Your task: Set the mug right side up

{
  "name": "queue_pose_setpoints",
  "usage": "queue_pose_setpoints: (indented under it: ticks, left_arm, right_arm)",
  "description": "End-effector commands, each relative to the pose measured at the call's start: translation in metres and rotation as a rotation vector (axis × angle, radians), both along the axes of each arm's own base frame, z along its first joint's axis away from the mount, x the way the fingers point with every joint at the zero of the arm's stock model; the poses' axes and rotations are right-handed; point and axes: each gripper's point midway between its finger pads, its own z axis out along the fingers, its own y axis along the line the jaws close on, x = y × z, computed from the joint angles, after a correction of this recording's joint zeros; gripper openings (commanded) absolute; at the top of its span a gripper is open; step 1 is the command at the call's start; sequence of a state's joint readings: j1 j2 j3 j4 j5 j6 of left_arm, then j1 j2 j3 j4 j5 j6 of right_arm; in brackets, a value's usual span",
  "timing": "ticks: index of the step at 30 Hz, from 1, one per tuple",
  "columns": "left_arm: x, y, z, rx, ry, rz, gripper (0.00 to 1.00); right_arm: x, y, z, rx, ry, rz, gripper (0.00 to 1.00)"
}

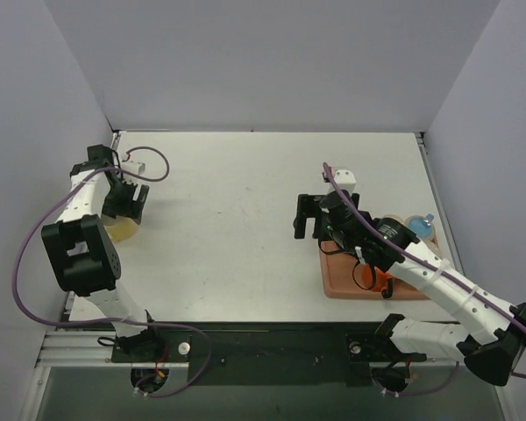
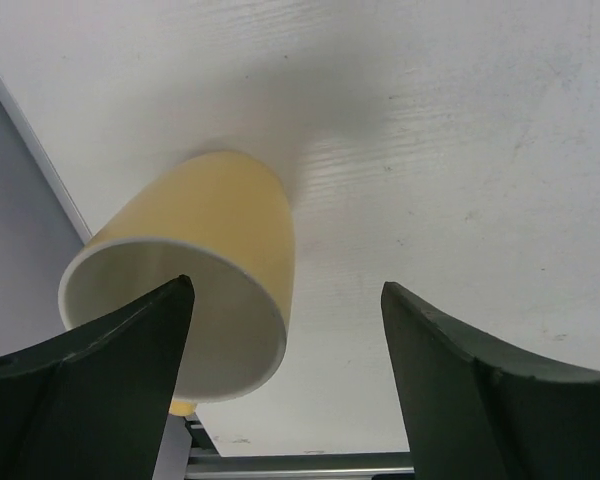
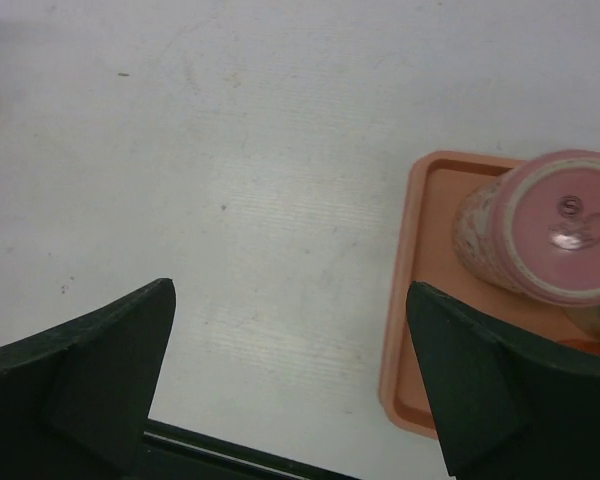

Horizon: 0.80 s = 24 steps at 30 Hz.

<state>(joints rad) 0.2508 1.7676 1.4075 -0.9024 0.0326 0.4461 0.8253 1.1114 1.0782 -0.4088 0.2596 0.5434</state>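
Note:
A pale yellow mug (image 2: 215,225) with a white inside sits at the table's left edge, its open mouth turned toward the left wrist camera. It also shows in the top view (image 1: 123,231). My left gripper (image 2: 287,290) is open just above it, with the left finger in front of the rim and the right finger over bare table; it also shows in the top view (image 1: 128,207). A pink patterned mug (image 3: 550,228) stands base up on an orange tray (image 3: 412,300). My right gripper (image 3: 290,288) is open and empty over bare table left of the tray.
The tray (image 1: 346,285) lies at the right front under the right arm, with a blue-lidded item (image 1: 422,226) and an orange item (image 1: 384,281). The white block (image 1: 137,165) and purple cable at the back left are part of my left arm. The table's metal front edge (image 2: 310,462) is near the yellow mug.

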Motion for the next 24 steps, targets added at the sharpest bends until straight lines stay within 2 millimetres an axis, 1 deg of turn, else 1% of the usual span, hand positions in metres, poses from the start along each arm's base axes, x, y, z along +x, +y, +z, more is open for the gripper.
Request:
queue_pose_setpoints:
  ticks: [1, 2, 3, 4, 5, 6, 7, 8, 9, 10, 11, 12, 13, 14, 15, 16, 17, 18, 19, 20, 22, 24]
  left_arm:
    - [0.024, -0.004, 0.065, -0.013, -0.197, -0.025, 0.87]
    - [0.024, -0.007, 0.079, -0.023, -0.230, -0.022, 0.87]
    - [0.026, -0.009, 0.090, -0.027, -0.257, -0.021, 0.87]
    - [0.025, -0.013, 0.103, -0.042, -0.293, -0.019, 0.87]
    - [0.027, -0.018, 0.116, -0.059, -0.331, -0.029, 0.87]
    - [0.024, -0.022, 0.129, -0.071, -0.363, -0.022, 0.87]
    - [0.023, -0.030, 0.138, -0.101, -0.392, -0.036, 0.87]
    - [0.020, -0.035, 0.151, -0.110, -0.432, -0.040, 0.87]
    - [0.018, -0.041, 0.155, -0.137, -0.447, -0.049, 0.87]
    - [0.016, -0.047, 0.165, -0.147, -0.483, -0.051, 0.87]
    - [0.014, -0.054, 0.165, -0.169, -0.489, -0.064, 0.87]
    - [0.011, -0.059, 0.171, -0.178, -0.512, -0.073, 0.87]
    - [0.010, -0.066, 0.170, -0.196, -0.510, -0.092, 0.87]
    - [0.008, -0.070, 0.173, -0.202, -0.525, -0.102, 0.87]
    - [0.007, -0.076, 0.171, -0.211, -0.525, -0.114, 0.88]
    - [0.005, -0.078, 0.170, -0.218, -0.524, -0.114, 0.87]
    - [0.005, -0.080, 0.173, -0.219, -0.542, -0.121, 0.87]
    - [0.004, -0.083, 0.170, -0.226, -0.538, -0.126, 0.87]
    - [0.003, -0.085, 0.169, -0.231, -0.535, -0.134, 0.87]
    - [0.003, -0.086, 0.167, -0.237, -0.530, -0.137, 0.87]
    - [0.003, -0.087, 0.165, -0.243, -0.521, -0.134, 0.87]
    - [0.002, -0.089, 0.164, -0.255, -0.516, -0.139, 0.86]
  right_arm:
    - [-0.003, -0.063, -0.003, -0.134, 0.007, -0.131, 0.93]
    - [-0.007, -0.086, -0.005, -0.181, 0.027, -0.193, 0.91]
    - [-0.015, -0.102, -0.010, -0.218, 0.069, -0.233, 0.89]
    - [-0.015, -0.122, -0.008, -0.241, 0.066, -0.318, 0.89]
    - [-0.027, -0.138, -0.014, -0.269, 0.108, -0.374, 0.87]
    - [-0.030, -0.153, -0.012, -0.282, 0.102, -0.437, 0.85]
    - [-0.042, -0.167, -0.021, -0.312, 0.139, -0.487, 0.81]
    - [-0.048, -0.179, -0.019, -0.322, 0.129, -0.537, 0.80]
    - [-0.059, -0.190, -0.029, -0.340, 0.163, -0.590, 0.78]
    - [-0.065, -0.199, -0.031, -0.333, 0.166, -0.629, 0.78]
    - [-0.073, -0.204, -0.042, -0.332, 0.197, -0.667, 0.78]
    - [-0.078, -0.208, -0.046, -0.305, 0.212, -0.692, 0.77]
    - [-0.084, -0.210, -0.059, -0.305, 0.244, -0.714, 0.75]
    - [-0.089, -0.212, -0.065, -0.288, 0.261, -0.736, 0.73]
    - [-0.095, -0.214, -0.074, -0.277, 0.280, -0.760, 0.69]
    - [-0.097, -0.216, -0.079, -0.273, 0.286, -0.775, 0.68]
    - [-0.100, -0.218, -0.087, -0.272, 0.287, -0.795, 0.68]
    - [-0.101, -0.220, -0.091, -0.279, 0.285, -0.806, 0.68]
    - [-0.100, -0.225, -0.099, -0.295, 0.274, -0.820, 0.67]
    - [-0.098, -0.225, -0.109, -0.299, 0.268, -0.823, 0.66]
    - [-0.093, -0.224, -0.116, -0.288, 0.260, -0.832, 0.62]
    - [-0.090, -0.223, -0.130, -0.284, 0.265, -0.847, 0.60]
